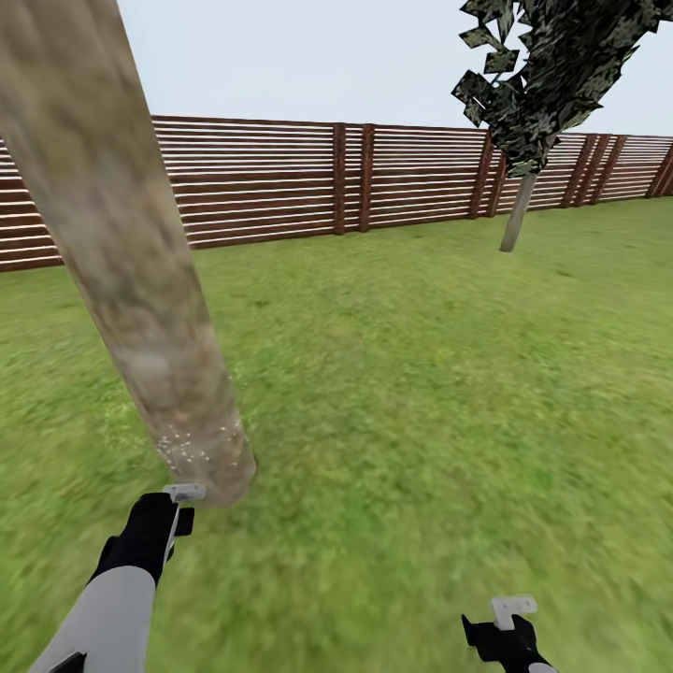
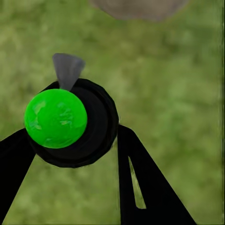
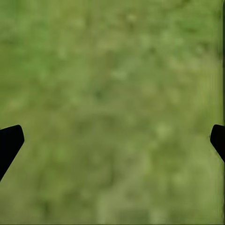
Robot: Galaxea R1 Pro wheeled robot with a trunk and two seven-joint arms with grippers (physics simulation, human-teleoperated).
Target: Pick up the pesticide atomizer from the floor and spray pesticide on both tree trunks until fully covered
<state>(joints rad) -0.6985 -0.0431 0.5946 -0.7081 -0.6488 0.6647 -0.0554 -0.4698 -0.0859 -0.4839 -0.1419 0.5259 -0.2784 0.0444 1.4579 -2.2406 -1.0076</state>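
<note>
Here, head view: the left gripper (image 1: 178, 509) hangs low just beside the foot of the near tree trunk (image 1: 140, 308), which leans across the left of the frame. Pale specks dot the bark in a band just above the base; higher up the bark is bare of them. Judgement: the spraying step on the first tree is in hand, and only the base is covered. The second tree (image 1: 523, 201) stands well apart, near the fence (image 1: 280, 178) at the lawn's far edge, its trunk showing no specks at this range. The right gripper (image 1: 505, 626) hovers over the grass (image 1: 421, 374)

Left wrist view: the pesticide atomizer (image 2: 70, 122) sits between the two dark fingers (image 2: 140, 183), seen end-on from above: a black round body with a bright green cap. Both fingers press its sides, so the hand is clamped on it. Its long axis runs along the camera's line of sight, so it looks to be roughly upright over the grass. A grey nozzle (image 2: 68, 70) juts from the head and points toward the trunk base (image 2: 138, 7), which is near but apart

Right wrist view: blurred lawn, with the two fingertips (image 3: 9, 143) spread wide at opposite edges, holding nothing

Next move, as I judge it: raise the nozzle along the trunk, keeping it aimed at bark, then work round the hidden sides
</note>
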